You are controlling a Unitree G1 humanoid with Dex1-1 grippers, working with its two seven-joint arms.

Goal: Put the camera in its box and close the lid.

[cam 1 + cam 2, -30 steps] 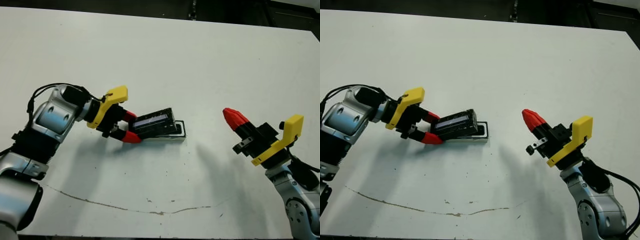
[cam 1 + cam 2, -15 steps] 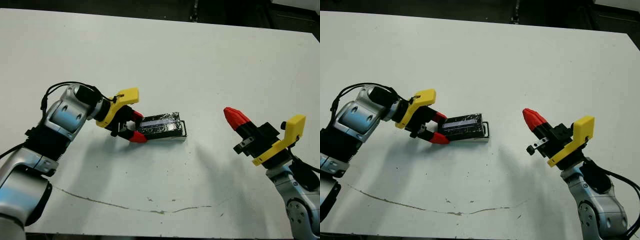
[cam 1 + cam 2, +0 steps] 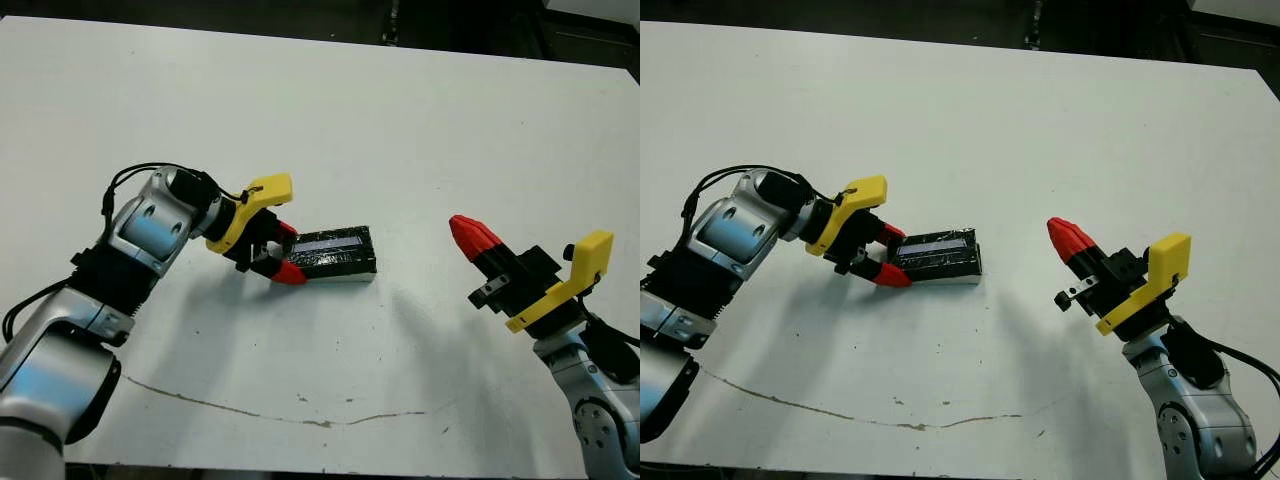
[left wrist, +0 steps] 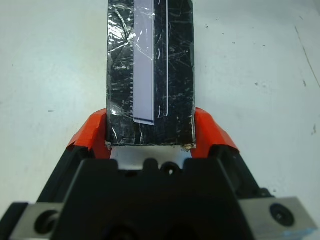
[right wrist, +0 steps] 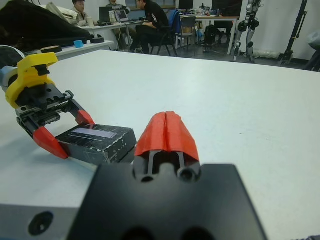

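One lid [image 3: 336, 250], glossy black, rectangular, flecked with silver and bearing a pale strip, lies flat near the middle of the white tabletop [image 3: 400, 120]. The left claw [image 3: 281, 252] pinches its end between two red fingers. The right claw [image 3: 474, 236], pressed together, hangs well apart.

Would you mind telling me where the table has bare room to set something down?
The white table is bare beyond the lid, and between the lid and the right gripper. The front strip near the brown mark is also bare. It is crowded only around the left gripper, whose fingers flank the lid's end.
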